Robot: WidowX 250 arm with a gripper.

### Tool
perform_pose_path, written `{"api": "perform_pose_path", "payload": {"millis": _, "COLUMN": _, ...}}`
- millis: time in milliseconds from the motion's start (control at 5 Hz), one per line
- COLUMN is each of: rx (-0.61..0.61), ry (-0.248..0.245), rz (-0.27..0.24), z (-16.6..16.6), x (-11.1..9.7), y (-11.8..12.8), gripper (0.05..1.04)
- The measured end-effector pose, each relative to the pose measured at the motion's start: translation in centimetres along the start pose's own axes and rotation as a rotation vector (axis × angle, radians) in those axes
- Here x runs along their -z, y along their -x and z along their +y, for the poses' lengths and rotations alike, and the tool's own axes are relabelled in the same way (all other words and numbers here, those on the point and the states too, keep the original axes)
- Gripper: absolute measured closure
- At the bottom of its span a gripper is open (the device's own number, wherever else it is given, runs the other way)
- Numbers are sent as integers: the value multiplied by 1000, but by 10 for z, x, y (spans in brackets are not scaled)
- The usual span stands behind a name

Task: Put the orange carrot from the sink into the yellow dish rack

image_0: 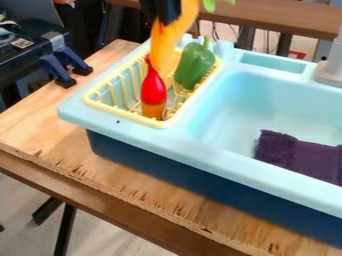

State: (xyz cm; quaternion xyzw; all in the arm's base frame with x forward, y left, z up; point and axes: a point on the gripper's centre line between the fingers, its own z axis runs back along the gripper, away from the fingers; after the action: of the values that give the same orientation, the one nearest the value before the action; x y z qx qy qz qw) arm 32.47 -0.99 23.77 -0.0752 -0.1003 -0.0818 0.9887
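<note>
Firstly, a wooden desk (107, 167), its rough near edge running slantwise. On it, one light-blue sink (180, 145) with dark-blue sides, front wall along that near edge. Item: purple cloth (294, 153), lying in the basin, towards the desk's right. Item: yellow dish rack (122, 116), set in the sink's left end, towards the desk's left edge. Item: red bottle-shaped thing (153, 89), upright in the rack's near part, orange at its base. Item: long orange thing (165, 47), upright, lower end at the rack behind the red top, upper part in the black tool (160, 12), which is closed on it. Item: green pepper (194, 64), in the rack's far right corner. Item: blue-and-black clamps (65, 67), at the desk's far left edge. Item: grey faucet (330, 70), at the sink's far side.
</note>
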Motion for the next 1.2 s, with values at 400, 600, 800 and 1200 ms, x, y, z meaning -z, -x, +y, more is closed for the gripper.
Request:
{"api": "perform_pose_path", "payload": {"millis": 400, "rx": -97, "ry": 26, "rz": 25, "z": 39, "x": 0, "y": -11, "gripper": 849}}
{"api": "perform_pose_path", "payload": {"millis": 600, "rx": -133, "ry": 18, "rz": 74, "z": 53, "x": 10, "y": -11, "gripper": 849}}
{"api": "perform_pose_path", "payload": {"millis": 800, "rx": -157, "ry": 53, "rz": 112, "z": 64, "x": 24, "y": -9, "gripper": 849}}
{"api": "perform_pose_path", "payload": {"millis": 1200, "rx": -139, "ry": 18, "rz": 210, "z": 71, "x": 49, "y": -6, "gripper": 849}}
